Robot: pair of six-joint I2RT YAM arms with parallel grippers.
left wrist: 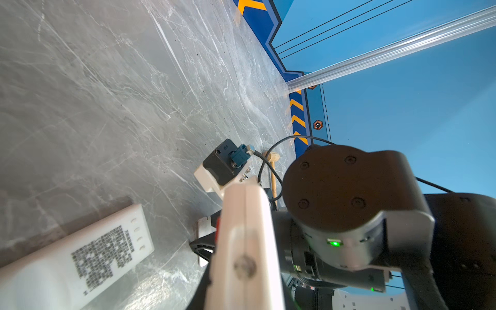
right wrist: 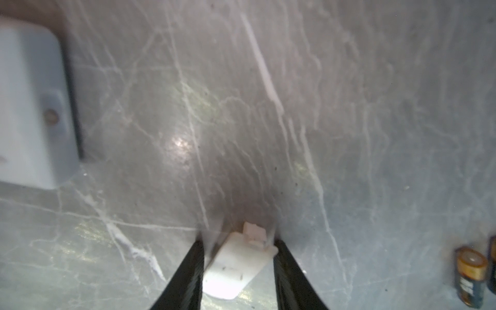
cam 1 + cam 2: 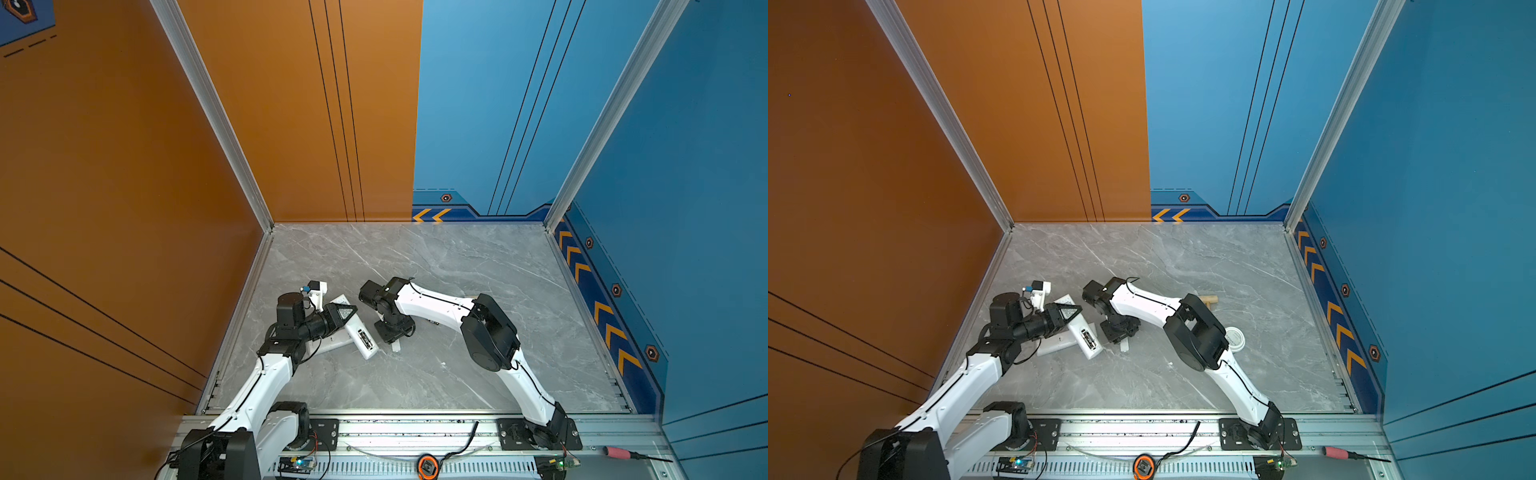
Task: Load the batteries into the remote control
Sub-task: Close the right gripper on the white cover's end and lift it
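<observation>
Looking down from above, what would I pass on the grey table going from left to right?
In a top view: white remotes, one lying, one held up in the left hand → small white cover → wooden mallet → round white lid.

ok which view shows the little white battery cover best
The right wrist view: the white battery cover fills the near foreground, latch tab visible, between the fingers of the right hand. In both top views only a white sliver pokes out below that hand. The left wrist view doesn't show it clearly.
</observation>
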